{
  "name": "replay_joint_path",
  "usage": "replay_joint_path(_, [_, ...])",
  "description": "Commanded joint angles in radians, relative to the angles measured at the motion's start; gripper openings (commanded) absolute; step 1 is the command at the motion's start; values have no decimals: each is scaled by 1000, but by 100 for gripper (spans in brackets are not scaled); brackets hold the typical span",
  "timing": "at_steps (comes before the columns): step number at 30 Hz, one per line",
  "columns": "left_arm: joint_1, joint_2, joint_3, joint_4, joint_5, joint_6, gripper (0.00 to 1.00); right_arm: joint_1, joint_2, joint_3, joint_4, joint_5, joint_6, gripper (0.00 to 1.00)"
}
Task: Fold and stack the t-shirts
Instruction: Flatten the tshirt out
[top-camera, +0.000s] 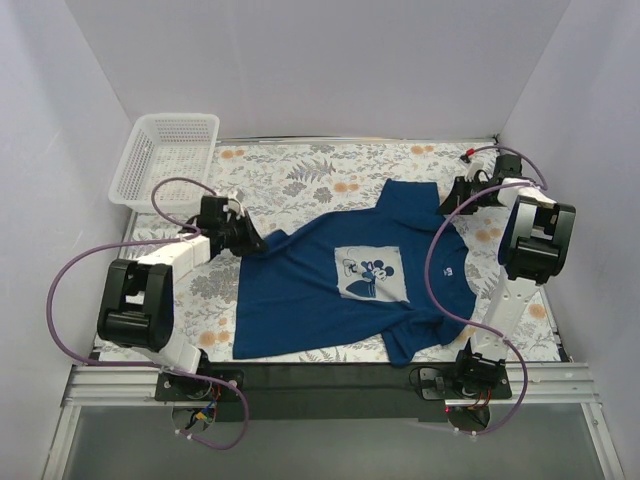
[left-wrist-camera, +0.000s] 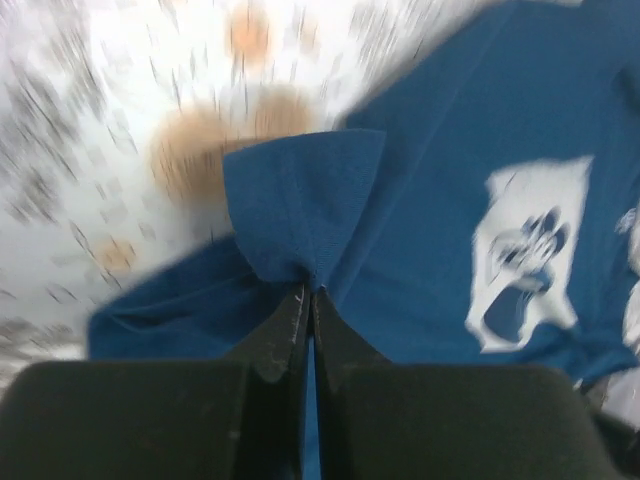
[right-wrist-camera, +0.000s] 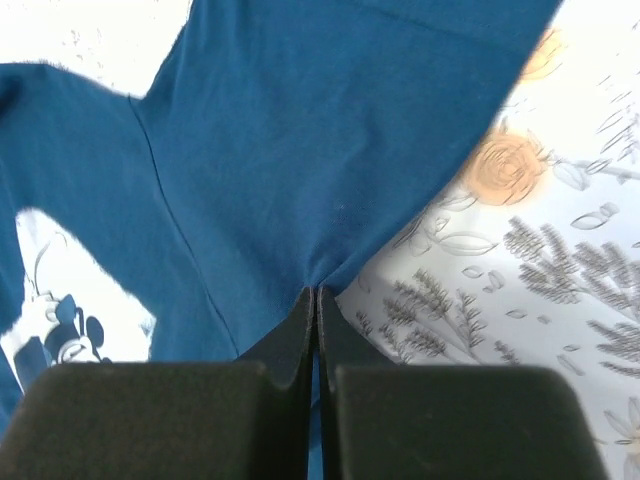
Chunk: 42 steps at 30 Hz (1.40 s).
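Observation:
A navy blue t-shirt (top-camera: 340, 290) with a pale square mouse print (top-camera: 371, 272) lies spread face up on the flowered table. My left gripper (top-camera: 255, 240) is shut on the shirt's left edge; in the left wrist view the cloth (left-wrist-camera: 300, 200) bunches up from the closed fingertips (left-wrist-camera: 308, 295). My right gripper (top-camera: 452, 203) is shut on the shirt's far right edge; in the right wrist view the cloth (right-wrist-camera: 300, 150) is pinched at the closed fingertips (right-wrist-camera: 316, 293). The print also shows in the left wrist view (left-wrist-camera: 530, 250) and the right wrist view (right-wrist-camera: 70, 300).
A white mesh basket (top-camera: 165, 160) stands at the back left corner. The flowered tablecloth (top-camera: 300, 175) covers the table. White walls close in the left, back and right sides. A black bar (top-camera: 330, 375) runs along the near edge.

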Motion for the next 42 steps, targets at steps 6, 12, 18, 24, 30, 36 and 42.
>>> replay_joint_path(6, [-39, -90, -67, -127, -249, -50, 51, 11, -51, -66, 11, -14, -86, 6])
replay_joint_path(12, [-37, -149, 51, -136, -311, 8, 63, 5, -84, -61, 11, 1, -106, 26])
replay_joint_path(18, [-37, 12, 143, -153, -177, 86, 61, -13, -100, -34, 9, 0, -109, 32])
replay_joint_path(24, [-37, 153, 222, -190, -108, 103, 57, -27, -103, -41, 9, -10, -104, 33])
replay_joint_path(30, [-48, 175, 234, -218, -82, 103, 28, -27, -92, -41, 9, -14, -95, 33])
replay_joint_path(36, [-93, 86, 208, -218, -91, 106, 0, -27, -86, -35, 8, -33, -78, 33])
replay_joint_path(42, [-145, -38, 136, -228, -132, 111, 0, -27, -100, -52, 9, -31, -94, 33])
